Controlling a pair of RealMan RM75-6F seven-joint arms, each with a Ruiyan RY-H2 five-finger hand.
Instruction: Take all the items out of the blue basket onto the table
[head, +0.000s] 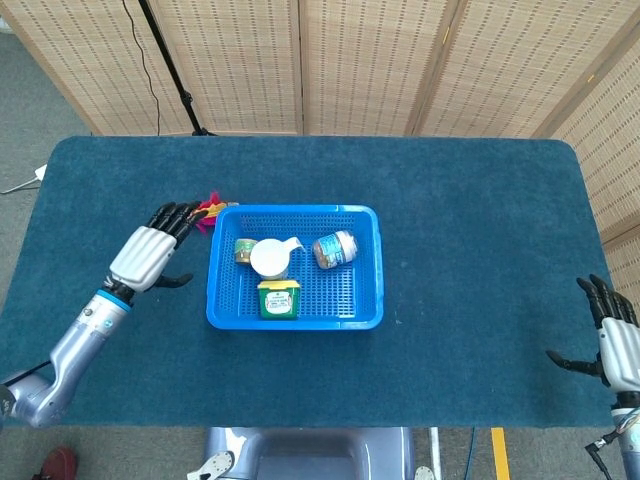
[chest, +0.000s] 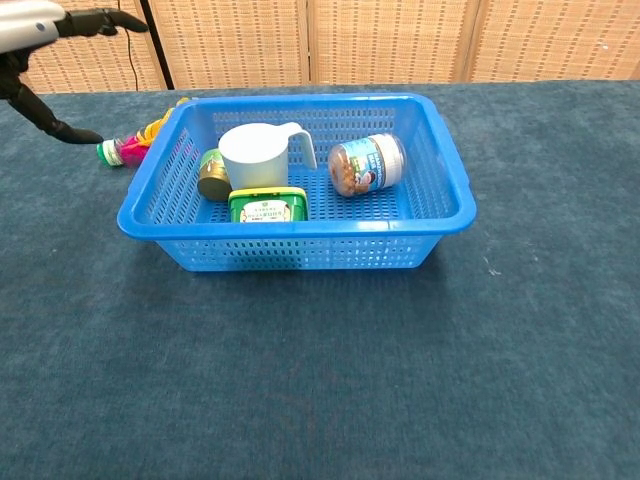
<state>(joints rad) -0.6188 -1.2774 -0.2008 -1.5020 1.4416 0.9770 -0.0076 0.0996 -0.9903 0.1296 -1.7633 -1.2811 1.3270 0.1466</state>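
A: What is in the blue basket (chest: 440, 215)?
B: Four things: one white cup (chest: 256, 154), one small tin (chest: 211, 175), one yellow-lidded green tub (chest: 266, 206) and one jar (chest: 367, 164) on its side.
A: And outside it?
B: One feathered shuttlecock (chest: 132, 147), lying by the left fingers (head: 178, 215).

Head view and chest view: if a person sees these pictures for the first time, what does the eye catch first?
First the bright blue basket at the middle of the dark table, holding a white cup, a jar lying on its side, a green tub and a small tin. Next, the left hand with spread fingers beside the basket's left edge, by a feathered shuttlecock on the table.
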